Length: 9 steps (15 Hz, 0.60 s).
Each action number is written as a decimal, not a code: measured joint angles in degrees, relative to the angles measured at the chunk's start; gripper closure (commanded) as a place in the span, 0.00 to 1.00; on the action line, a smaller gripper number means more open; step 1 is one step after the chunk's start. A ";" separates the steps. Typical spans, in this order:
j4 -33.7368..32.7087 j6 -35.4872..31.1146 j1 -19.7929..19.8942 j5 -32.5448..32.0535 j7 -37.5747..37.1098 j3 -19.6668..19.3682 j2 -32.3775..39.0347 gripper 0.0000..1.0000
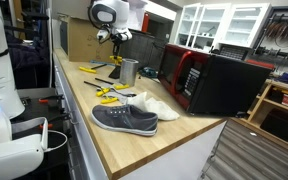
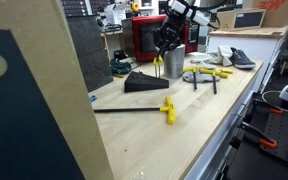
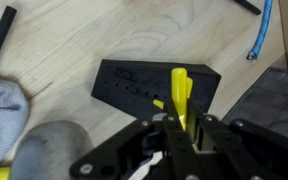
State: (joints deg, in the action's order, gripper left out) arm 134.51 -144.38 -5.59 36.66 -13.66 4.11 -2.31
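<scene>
My gripper (image 3: 180,138) is shut on a slim yellow tool (image 3: 181,95), which sticks out past the fingertips. In the wrist view it hangs above a black wedge-shaped block (image 3: 134,82) with rows of small holes, lying on the wooden bench. In both exterior views the gripper (image 1: 114,38) (image 2: 164,45) is held up over the bench, with the yellow tool (image 2: 157,60) pointing down. The black block (image 2: 142,82) lies just below it, next to a metal cup (image 2: 174,66) (image 1: 129,71). Whether the tool touches the block I cannot tell.
A grey shoe (image 1: 124,119) and a white cloth (image 1: 156,104) lie near the bench's end. Yellow-handled tools (image 1: 109,93) are scattered by the cup. A red and black microwave (image 1: 212,82) stands along the back. A yellow-handled tool on a black rod (image 2: 167,108) lies on the bench. A blue cable (image 3: 264,30) runs nearby.
</scene>
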 measured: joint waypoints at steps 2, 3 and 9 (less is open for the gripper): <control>-0.68 -0.01 -0.03 0.03 0.00 0.00 0.00 0.96; -0.93 -0.01 0.01 0.03 0.00 -0.01 0.00 0.96; -1.42 0.01 0.12 0.13 -0.10 -0.19 0.47 0.96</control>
State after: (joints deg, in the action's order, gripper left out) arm 133.09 -144.37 -5.47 36.79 -13.76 3.93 -1.84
